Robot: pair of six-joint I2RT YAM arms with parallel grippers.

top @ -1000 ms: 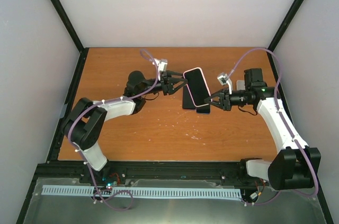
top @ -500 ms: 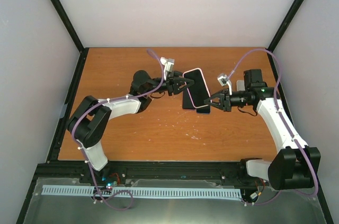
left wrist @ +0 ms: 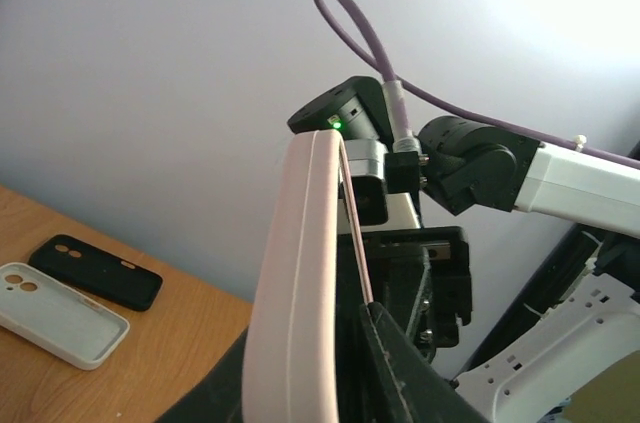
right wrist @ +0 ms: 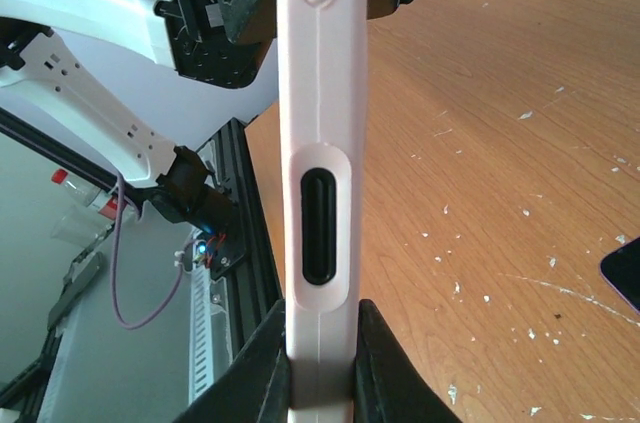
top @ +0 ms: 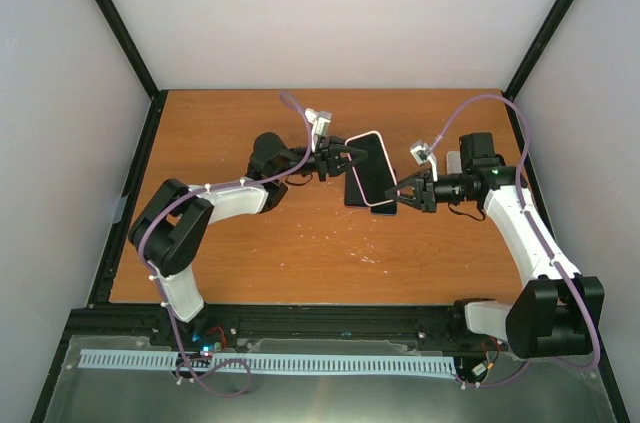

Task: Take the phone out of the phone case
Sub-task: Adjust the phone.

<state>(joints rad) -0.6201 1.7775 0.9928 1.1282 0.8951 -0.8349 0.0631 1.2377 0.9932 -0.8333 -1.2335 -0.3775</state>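
**Item Count**

You have two arms: the left arm (top: 215,201) and the right arm (top: 525,223). They carry two grippers: left gripper (top: 345,158) and right gripper (top: 395,193). Count one phone (top: 372,168) in one pink phone case (right wrist: 318,93). Count two loose cases: one black case (left wrist: 95,271) and one white case (left wrist: 60,315). Count two dark flat slabs (top: 355,191).

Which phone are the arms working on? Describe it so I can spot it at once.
Above the middle of the wooden table, look between the left gripper and right gripper: the pink-cased phone is pinched there, held in the air. Unlike the black case and white case lying flat, it has a pink rim.
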